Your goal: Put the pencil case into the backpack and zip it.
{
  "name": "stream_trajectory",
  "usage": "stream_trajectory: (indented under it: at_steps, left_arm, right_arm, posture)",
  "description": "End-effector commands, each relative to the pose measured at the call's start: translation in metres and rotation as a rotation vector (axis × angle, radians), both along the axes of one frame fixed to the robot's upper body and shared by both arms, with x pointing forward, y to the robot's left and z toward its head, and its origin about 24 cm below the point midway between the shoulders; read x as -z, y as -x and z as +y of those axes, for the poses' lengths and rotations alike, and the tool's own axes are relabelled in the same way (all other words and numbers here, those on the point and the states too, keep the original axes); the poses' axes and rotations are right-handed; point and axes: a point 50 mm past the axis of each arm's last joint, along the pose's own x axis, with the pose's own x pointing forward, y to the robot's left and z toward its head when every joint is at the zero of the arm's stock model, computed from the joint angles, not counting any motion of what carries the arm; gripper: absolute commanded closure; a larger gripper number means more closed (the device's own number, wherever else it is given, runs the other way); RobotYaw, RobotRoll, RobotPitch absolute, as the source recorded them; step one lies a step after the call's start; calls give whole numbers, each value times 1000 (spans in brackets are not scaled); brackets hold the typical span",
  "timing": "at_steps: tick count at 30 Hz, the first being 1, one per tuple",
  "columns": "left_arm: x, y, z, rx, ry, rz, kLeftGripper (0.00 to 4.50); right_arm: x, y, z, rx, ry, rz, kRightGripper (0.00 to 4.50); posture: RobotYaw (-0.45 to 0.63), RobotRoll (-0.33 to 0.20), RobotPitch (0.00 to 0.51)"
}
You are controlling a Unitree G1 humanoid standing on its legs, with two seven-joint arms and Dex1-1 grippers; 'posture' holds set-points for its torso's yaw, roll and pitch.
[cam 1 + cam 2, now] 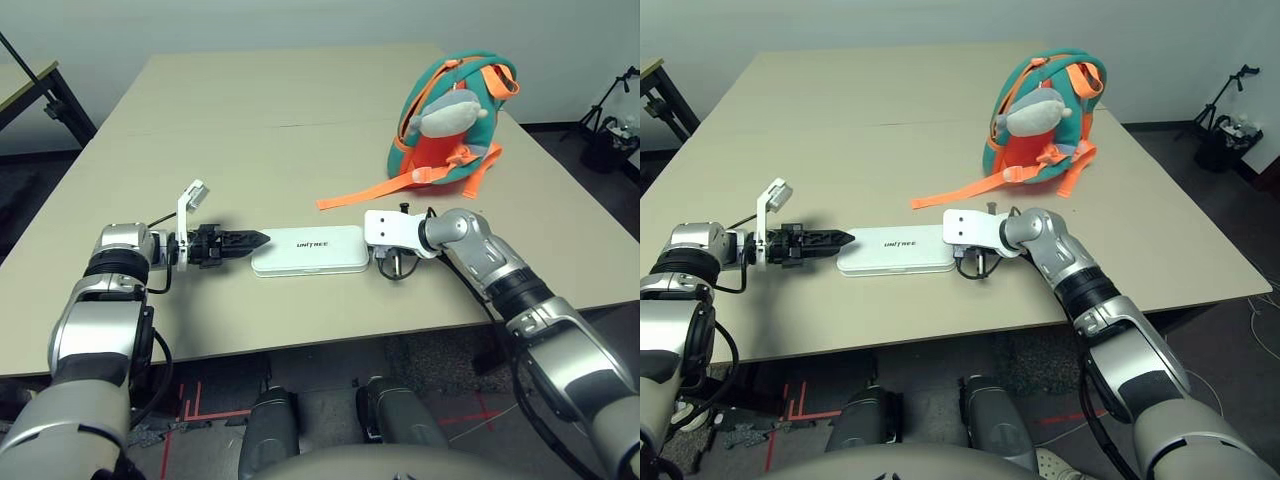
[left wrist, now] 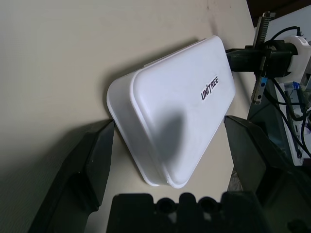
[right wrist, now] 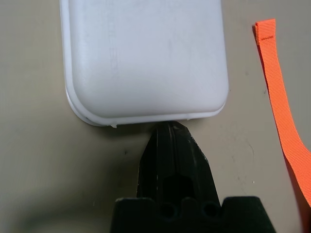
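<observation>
The white pencil case [image 1: 308,250] lies flat on the beige table [image 1: 250,120], directly between the two grippers. The left gripper [image 2: 167,170] sits at the case's left short end with its black fingers [image 2: 95,160] spread wide apart, one on each side of that end and not touching it. The right gripper [image 3: 170,133] has its fingers pressed together into a single tip that touches the rim of the case's right short end. Beyond the right gripper, well apart from the case, the teal and orange backpack [image 1: 452,125] stands upright, a grey shark charm [image 1: 450,112] on its front. An orange strap [image 1: 370,192] trails from it across the table, ending near the right gripper.
</observation>
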Motion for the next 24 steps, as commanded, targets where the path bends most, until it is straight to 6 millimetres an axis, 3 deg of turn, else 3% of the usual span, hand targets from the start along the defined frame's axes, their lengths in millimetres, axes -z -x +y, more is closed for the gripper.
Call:
stream_trajectory:
  at_steps: [1, 12, 17, 21, 24]
  left_arm:
    - [7, 3, -6, 36, -8, 42, 0]
    - [7, 4, -4, 42, -22, 54, 0]
    - [4, 2, -5, 44, -5, 16, 0]
    - [2, 0, -4, 32, 7, -13, 920]
    - [0, -1, -4, 29, 25, -20, 2064]
  right_arm:
    - [0, 8, 32, -113, -27, 14, 4472]
    - [-2, 8, 45, -142, -38, 8, 4472]
    - [-1, 6, 38, -123, -36, 10, 4472]
    - [0, 5, 22, -77, -36, 20, 4500]
    - [3, 4, 7, -23, -47, 35, 4500]
  posture:
    - [-166, 0, 23]
    - [-161, 0, 26]
    - [-159, 0, 25]
    - [-159, 0, 22]
    - [-159, 0, 20]
